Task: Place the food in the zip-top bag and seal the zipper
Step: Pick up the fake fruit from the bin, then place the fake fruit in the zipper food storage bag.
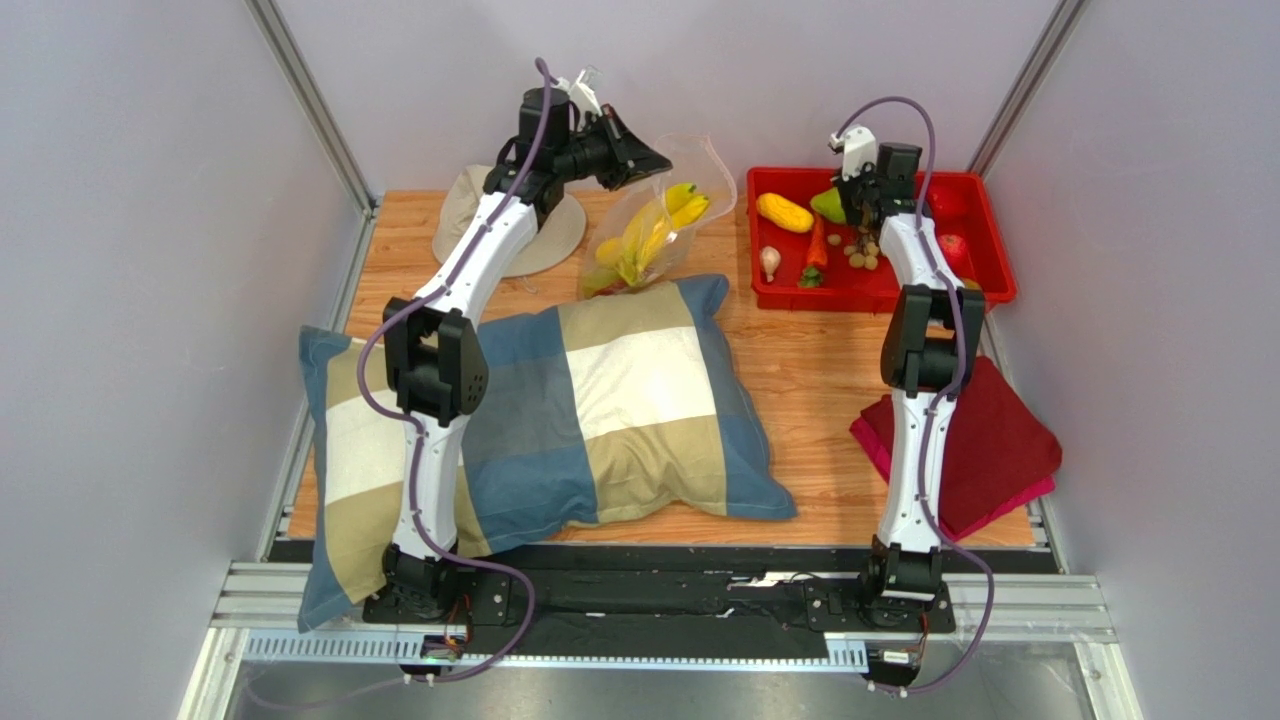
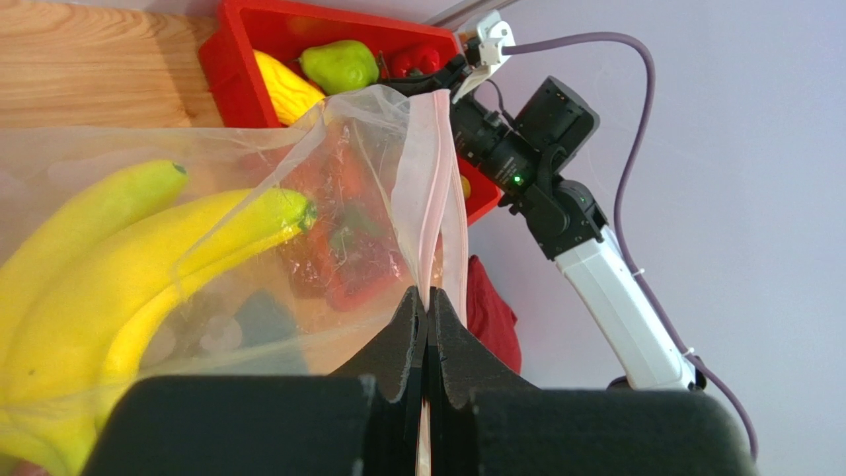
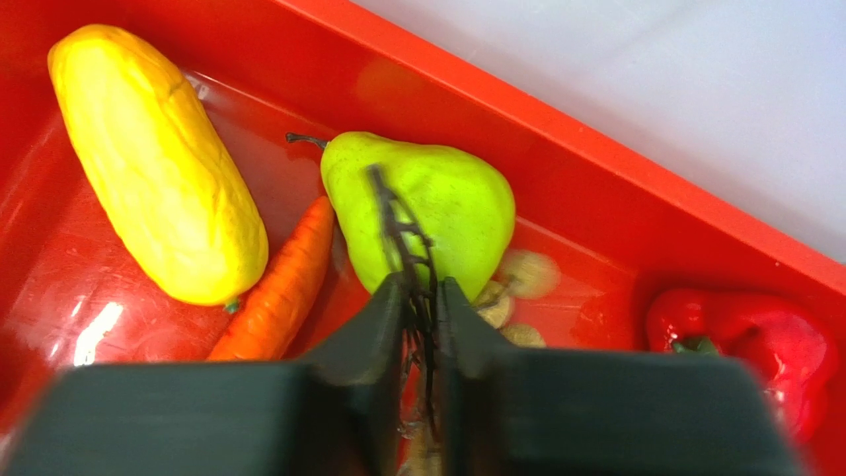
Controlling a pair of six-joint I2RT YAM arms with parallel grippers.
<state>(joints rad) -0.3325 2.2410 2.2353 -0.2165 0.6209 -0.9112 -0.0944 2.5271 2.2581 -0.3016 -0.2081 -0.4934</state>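
Right pincer [image 3: 424, 294] clamps twiggy stem [image 3: 395, 223] of knobbly tan bunch [image 3: 526, 274].

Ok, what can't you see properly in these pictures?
- Tan bunch, right wrist view: mostly hidden under the right gripper, shut on its stem.
- Hat, top view: the left arm covers most of it.
- Red shape, left wrist view: the crinkly zip-top bag blurs it; inside or behind, cannot tell.

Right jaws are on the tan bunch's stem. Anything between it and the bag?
The pear, carrot and yellow squash, then the tray wall facing the bag; the bunch must be lifted over them. Beyond the wall is the bag, held by the left gripper.
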